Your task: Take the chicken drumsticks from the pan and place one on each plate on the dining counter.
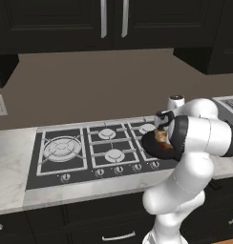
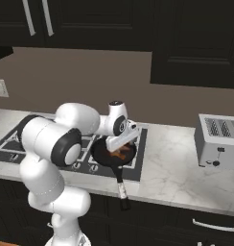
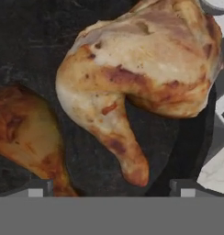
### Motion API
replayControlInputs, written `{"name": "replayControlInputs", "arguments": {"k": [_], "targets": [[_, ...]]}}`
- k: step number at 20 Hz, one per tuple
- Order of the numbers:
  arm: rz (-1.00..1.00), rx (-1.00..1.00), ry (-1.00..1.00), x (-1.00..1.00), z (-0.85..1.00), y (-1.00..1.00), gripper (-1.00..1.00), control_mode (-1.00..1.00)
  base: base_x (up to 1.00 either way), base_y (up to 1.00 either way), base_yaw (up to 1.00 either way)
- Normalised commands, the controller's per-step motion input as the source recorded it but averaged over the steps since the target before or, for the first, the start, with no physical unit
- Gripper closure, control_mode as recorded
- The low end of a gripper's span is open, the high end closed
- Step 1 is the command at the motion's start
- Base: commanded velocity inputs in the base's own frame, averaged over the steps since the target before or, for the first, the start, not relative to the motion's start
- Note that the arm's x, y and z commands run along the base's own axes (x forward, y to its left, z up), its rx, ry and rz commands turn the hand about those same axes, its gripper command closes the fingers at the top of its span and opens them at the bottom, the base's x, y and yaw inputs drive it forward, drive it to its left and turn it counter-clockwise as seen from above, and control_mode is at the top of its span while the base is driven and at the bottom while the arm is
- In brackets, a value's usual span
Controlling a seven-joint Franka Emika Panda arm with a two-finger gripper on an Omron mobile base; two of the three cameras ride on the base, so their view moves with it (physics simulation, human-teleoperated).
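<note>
Gripper (image 3: 111, 187) jaws spread wide, holding nothing, poised low over pan (image 3: 36, 59). Bone tip of larger drumstick (image 3: 132, 78) lies between fingertips. Second drumstick (image 3: 26, 133) beside it, apart, same pan. Pan sits on stove (image 1: 70, 152) right burner, handle (image 2: 121, 185) toward counter edge. Toaster (image 2: 218, 141) on counter, well apart.

A black stove (image 1: 90, 150) with grey grates is set into a marbled counter (image 2: 171, 175), with a silver toaster (image 2: 218, 141) well to the stove's right (slots on top), dark cabinets (image 1: 109, 21) above it and a wall outlet (image 2: 1, 88) to its left.
</note>
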Motion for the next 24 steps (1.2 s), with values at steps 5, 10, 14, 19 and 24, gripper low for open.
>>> {"name": "replayControlInputs", "arguments": {"k": [5,10,14,19,24], "targets": [[0.09,0.00,0.00,0.00,-0.24,-0.09,-1.00,-1.00,0.00,0.00,0.00],[0.06,0.00,0.00,0.00,-0.04,0.00,-1.00,-1.00,0.00,0.00,0.00],[0.06,0.00,-0.01,0.00,0.00,0.00,-1.00,-1.00,0.00,0.00,0.00],[0.05,0.00,-0.11,0.18,-0.09,0.00,-1.00,-1.00,0.00,0.00,0.00],[0.04,-0.01,-0.03,0.34,-0.27,0.00,-1.00,-1.00,0.00,0.00,0.00]]}}
